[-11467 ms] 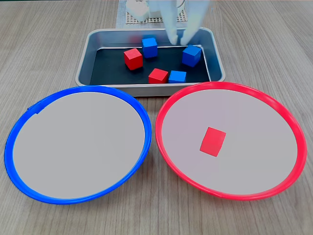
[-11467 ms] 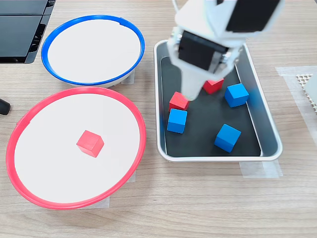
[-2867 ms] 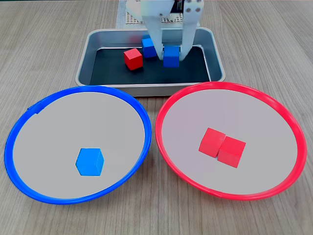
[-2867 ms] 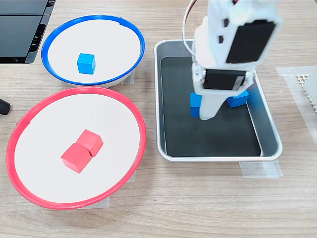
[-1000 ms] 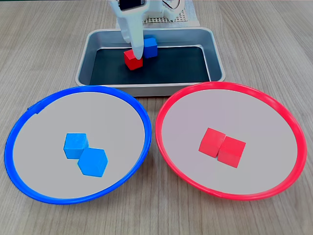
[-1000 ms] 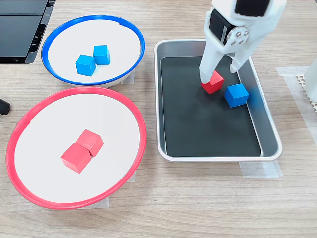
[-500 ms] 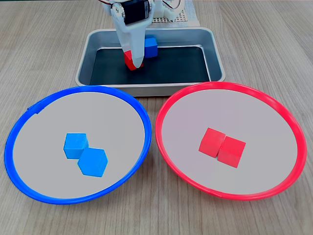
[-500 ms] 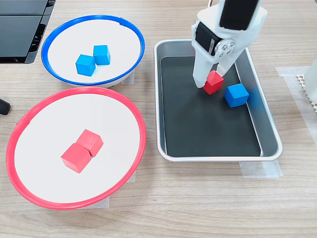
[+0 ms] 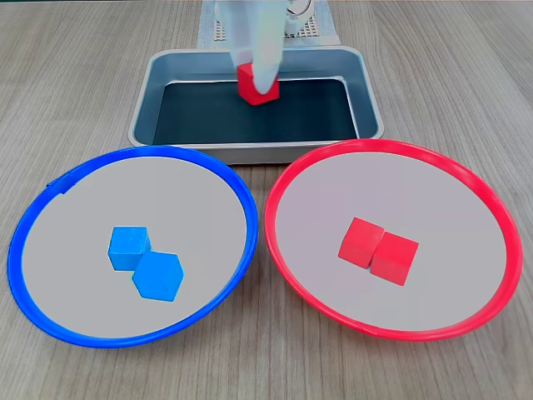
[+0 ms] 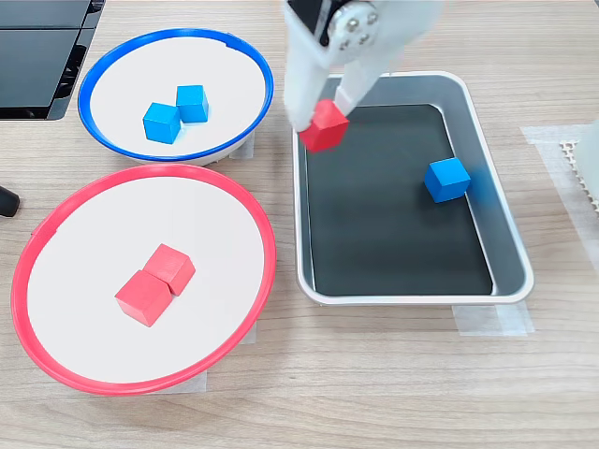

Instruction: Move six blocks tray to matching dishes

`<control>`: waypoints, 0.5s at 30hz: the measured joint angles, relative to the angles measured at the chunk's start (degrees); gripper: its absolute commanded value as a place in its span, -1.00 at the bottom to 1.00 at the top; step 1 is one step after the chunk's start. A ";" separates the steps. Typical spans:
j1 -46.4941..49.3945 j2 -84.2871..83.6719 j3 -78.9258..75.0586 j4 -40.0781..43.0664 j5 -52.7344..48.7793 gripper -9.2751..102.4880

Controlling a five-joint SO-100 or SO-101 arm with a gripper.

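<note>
A red block (image 10: pixel 325 126) is pinched between the two white fingers of the tool (image 10: pixel 323 120), lifted clear of the tray's black floor and hanging over the tray's left edge in a fixed view; in the other fixed view the same red block (image 9: pixel 257 85) sits between the blurred fingers of the tool (image 9: pixel 258 82) above the far part of the tray (image 9: pixel 366 83). One blue block (image 10: pixel 447 180) lies alone on the black bottom of the tray (image 10: pixel 510 267), toward its right side, well apart from the held cube. The blue-rimmed dish (image 10: pixel 94 79) carries two blue blocks (image 10: pixel 162 123) (image 10: pixel 192 103) touching at a corner; in the other fixed view they (image 9: pixel 128 248) (image 9: pixel 157 276) lie left of centre in the blue-rimmed dish (image 9: pixel 50 187). The red-rimmed dish (image 10: pixel 37 243) holds two red blocks (image 10: pixel 169 268) (image 10: pixel 142 297) pressed together; the other fixed view shows them (image 9: pixel 361 242) (image 9: pixel 394 258) near the middle of the red-rimmed dish (image 9: pixel 500 208). All rest on a wood-grain counter (image 9: pixel 75 75), with a white mesh piece (image 9: pixel 218 29) behind the tray
</note>
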 measured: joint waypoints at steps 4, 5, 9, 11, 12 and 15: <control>-6.42 -7.56 -6.50 -8.00 4.22 -0.84; -7.21 -9.23 -7.03 -10.63 4.22 -0.84; -10.90 -17.14 -7.73 -19.25 1.49 -0.73; -11.60 -19.34 -7.82 -20.13 -0.53 -0.51; -11.25 -19.51 -7.82 -20.13 -0.88 -0.45; -12.13 -19.42 -7.73 -18.81 -4.66 -0.53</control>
